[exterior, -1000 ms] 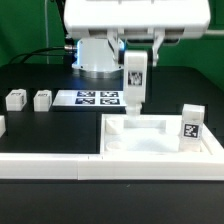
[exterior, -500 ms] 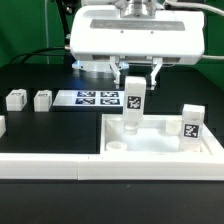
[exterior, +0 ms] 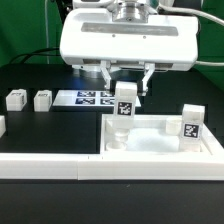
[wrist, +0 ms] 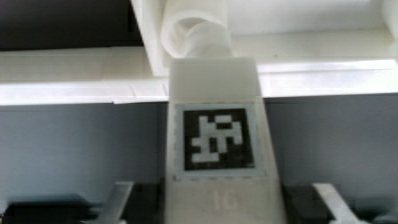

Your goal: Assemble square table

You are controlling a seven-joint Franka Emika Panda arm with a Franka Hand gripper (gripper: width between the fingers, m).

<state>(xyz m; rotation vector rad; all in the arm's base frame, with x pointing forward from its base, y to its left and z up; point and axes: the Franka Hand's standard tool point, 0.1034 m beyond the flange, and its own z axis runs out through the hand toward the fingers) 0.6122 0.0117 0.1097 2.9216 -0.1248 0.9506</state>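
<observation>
My gripper (exterior: 127, 88) is shut on a white block leg (exterior: 124, 106) with a black-white tag and holds it slightly tilted. The leg's lower end is at the near left corner of the white square tray-like table top (exterior: 160, 141). Whether it touches the top I cannot tell. In the wrist view the tagged leg (wrist: 217, 130) fills the middle between my fingers (wrist: 121, 200), and its far end meets the top's white rim (wrist: 71, 75). A second tagged leg (exterior: 190, 123) stands at the top's right side. Two more legs (exterior: 15, 99) (exterior: 41, 99) lie at the exterior view's left.
The marker board (exterior: 95, 99) lies flat behind the table top, next to the arm's base. A long white border rail (exterior: 55, 168) runs along the front, touching the top's near edge. The table surface is black.
My gripper has come down with the leg, over the top's left part.
</observation>
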